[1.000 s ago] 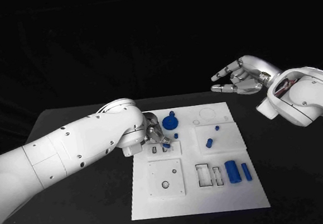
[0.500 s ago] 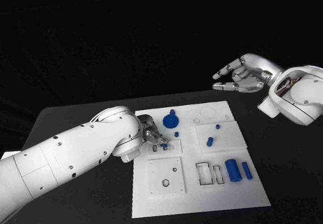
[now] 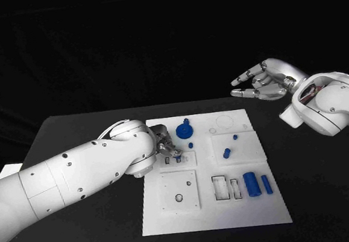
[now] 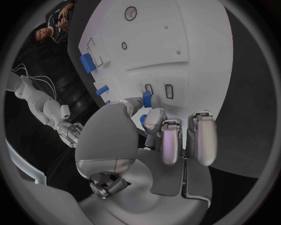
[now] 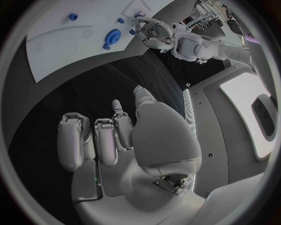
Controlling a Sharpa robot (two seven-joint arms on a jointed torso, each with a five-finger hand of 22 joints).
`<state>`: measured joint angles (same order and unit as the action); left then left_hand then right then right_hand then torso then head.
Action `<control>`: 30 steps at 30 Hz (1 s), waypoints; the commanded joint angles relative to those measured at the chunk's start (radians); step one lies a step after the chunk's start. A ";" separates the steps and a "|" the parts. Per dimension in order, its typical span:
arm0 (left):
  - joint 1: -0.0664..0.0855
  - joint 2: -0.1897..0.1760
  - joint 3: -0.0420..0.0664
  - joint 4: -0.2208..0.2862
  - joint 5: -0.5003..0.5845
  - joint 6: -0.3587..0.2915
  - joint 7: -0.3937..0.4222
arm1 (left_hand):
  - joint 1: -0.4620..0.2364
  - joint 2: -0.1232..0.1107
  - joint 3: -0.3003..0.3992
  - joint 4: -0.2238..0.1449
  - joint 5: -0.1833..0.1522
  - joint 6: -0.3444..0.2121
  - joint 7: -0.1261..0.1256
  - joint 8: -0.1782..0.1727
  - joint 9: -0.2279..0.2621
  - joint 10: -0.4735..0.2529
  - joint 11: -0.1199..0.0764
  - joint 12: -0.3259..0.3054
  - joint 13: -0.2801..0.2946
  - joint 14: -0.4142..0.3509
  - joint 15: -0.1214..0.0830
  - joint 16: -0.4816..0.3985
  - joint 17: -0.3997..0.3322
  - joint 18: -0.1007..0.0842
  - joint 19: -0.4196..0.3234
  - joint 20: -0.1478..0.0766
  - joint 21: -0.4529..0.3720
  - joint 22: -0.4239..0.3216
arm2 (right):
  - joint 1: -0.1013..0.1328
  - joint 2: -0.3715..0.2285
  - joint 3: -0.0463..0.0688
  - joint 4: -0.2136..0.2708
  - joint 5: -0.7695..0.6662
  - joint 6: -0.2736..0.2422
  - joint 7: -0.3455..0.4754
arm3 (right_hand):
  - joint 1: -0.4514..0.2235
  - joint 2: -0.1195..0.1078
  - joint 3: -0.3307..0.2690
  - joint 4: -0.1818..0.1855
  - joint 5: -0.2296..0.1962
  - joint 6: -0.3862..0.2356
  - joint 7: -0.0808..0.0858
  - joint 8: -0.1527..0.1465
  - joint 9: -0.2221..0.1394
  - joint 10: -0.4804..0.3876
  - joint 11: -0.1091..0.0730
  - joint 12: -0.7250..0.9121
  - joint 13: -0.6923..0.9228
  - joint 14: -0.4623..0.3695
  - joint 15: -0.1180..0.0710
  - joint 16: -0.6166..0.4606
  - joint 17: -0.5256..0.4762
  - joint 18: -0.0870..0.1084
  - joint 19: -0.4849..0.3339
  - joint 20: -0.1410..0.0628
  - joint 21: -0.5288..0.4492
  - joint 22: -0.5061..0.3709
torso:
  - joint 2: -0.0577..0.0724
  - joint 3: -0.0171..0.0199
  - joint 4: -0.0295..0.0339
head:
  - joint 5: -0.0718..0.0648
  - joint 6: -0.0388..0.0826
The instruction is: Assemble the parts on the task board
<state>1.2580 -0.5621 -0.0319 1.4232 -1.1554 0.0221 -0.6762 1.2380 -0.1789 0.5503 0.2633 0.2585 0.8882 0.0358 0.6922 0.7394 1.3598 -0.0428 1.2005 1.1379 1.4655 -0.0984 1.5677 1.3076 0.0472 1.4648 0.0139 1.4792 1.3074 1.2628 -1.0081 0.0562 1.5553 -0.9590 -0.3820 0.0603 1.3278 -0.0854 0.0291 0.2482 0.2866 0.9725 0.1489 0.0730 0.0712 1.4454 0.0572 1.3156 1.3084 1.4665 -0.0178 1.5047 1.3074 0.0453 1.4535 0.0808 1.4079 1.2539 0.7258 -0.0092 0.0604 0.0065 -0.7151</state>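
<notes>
Nowhere on the flat white rectangular task board (image 3: pixel 213 213) could any lettering be read — its matte surface carried only cut-outs: narrow rectangular slots, small round holes and a faint ring outline near the far edge. On it sat smooth blue plastic parts: a round disc-shaped piece with a knob (image 3: pixel 184 132) at the far side, a short blue peg (image 3: pixel 226 153) near the middle, and a thick blue cylinder (image 3: pixel 251 184) with a slimmer blue bar (image 3: pixel 266 185) just beside it near the right edge. The board lay in the middle of the matte black table (image 3: pixel 84 231).

The silver left hand (image 3: pixel 166 147) was low over the board's left half, largely hidden in the head view behind its own bulky white forearm; the left wrist view showed thumb and a finger pinching a small blue rectangular block (image 4: pixel 147 99) right at a pair of small slots, the other fingers (image 4: pixel 201 140) curled in toward the palm, side by side.

The silver right hand (image 3: pixel 260 82) hung in the air beyond the board's far right corner, well apart from it — fingers loosely curled and separated, holding nothing.
</notes>
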 commanded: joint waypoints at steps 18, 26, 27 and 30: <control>-0.006 -0.015 0.000 0.036 -0.043 0.088 -0.018 | 0.007 -0.012 0.180 -0.188 0.003 0.011 -0.005 -0.008 -0.006 0.011 0.000 0.005 0.002 0.105 0.000 0.003 0.263 -0.015 0.053 -0.003 0.009 0.110 | -0.001 0.001 -0.001 -0.006 0.030 0.023 0.009 | -0.012 0.007 -0.013 0.003 -0.008 0.000 -0.004 0.004 0.001 -0.004 -0.001 -0.004 0.089 0.075 -0.003 -0.008 0.127 0.021 -0.006 -0.001 -0.009 -0.007 | 0.001 -0.0006 0.0010 | -0.001 -0.003; -0.006 -0.017 0.000 0.039 -0.043 0.090 -0.026 | 0.007 -0.012 0.180 -0.189 0.003 0.011 -0.005 -0.008 -0.006 0.011 0.000 0.005 0.002 0.105 0.000 0.003 0.263 -0.015 0.053 -0.003 0.009 0.110 | -0.001 0.002 -0.001 -0.007 0.031 0.023 0.009 | -0.013 0.007 -0.015 0.003 -0.011 0.000 -0.004 0.004 0.001 -0.005 -0.001 -0.005 0.088 0.075 -0.003 -0.008 0.127 0.021 -0.006 -0.001 -0.010 -0.008 | 0.001 -0.0002 0.0007 | 0.004 0.000; -0.006 -0.016 0.000 0.038 -0.043 0.090 -0.026 | 0.007 -0.012 0.180 -0.189 0.003 0.011 -0.005 -0.008 -0.006 0.011 0.000 0.005 0.002 0.105 0.000 0.003 0.263 -0.015 0.053 -0.003 0.009 0.110 | -0.001 0.002 -0.001 -0.008 0.030 0.023 0.009 | -0.014 0.008 -0.015 0.003 -0.012 0.000 -0.004 0.004 0.001 -0.005 -0.001 -0.005 0.088 0.074 -0.003 -0.009 0.126 0.021 -0.006 -0.001 -0.010 -0.009 | 0.001 0.0000 0.0005 | 0.005 -0.002; -0.006 -0.014 0.000 0.034 -0.040 0.090 -0.028 | 0.007 -0.012 0.180 -0.189 0.003 0.011 -0.005 -0.008 -0.006 0.011 0.000 0.005 0.002 0.105 0.000 0.003 0.263 -0.015 0.053 -0.003 0.009 0.110 | -0.001 0.003 -0.001 -0.008 0.030 0.023 0.009 | -0.014 0.008 -0.015 0.003 -0.012 0.000 -0.004 0.004 0.001 -0.005 -0.001 -0.005 0.088 0.074 -0.003 -0.009 0.126 0.021 -0.006 -0.001 -0.010 -0.009 | 0.001 -0.0003 0.0014 | 0.005 -0.003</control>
<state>1.2549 -0.5776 -0.0298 1.4582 -1.1939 0.0819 -0.6878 1.2359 -0.1933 0.5603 0.2536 0.2578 0.8972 0.0340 0.6840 0.7330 1.3665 -0.0425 1.2005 1.1385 1.4654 -0.0984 1.5678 1.3074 0.0472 1.4647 0.0140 1.4834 1.3074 1.2623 -1.0068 0.0550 1.5475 -0.9284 -0.3724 0.0606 1.3238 -0.0814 0.0208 0.2511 0.2767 0.9725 0.1490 0.0730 0.0709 1.4454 0.0572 1.3156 1.3085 1.4665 -0.0178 1.5008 1.3080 0.0609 1.4535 0.0808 1.4039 1.2457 0.7266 -0.0095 0.0614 0.0109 -0.7166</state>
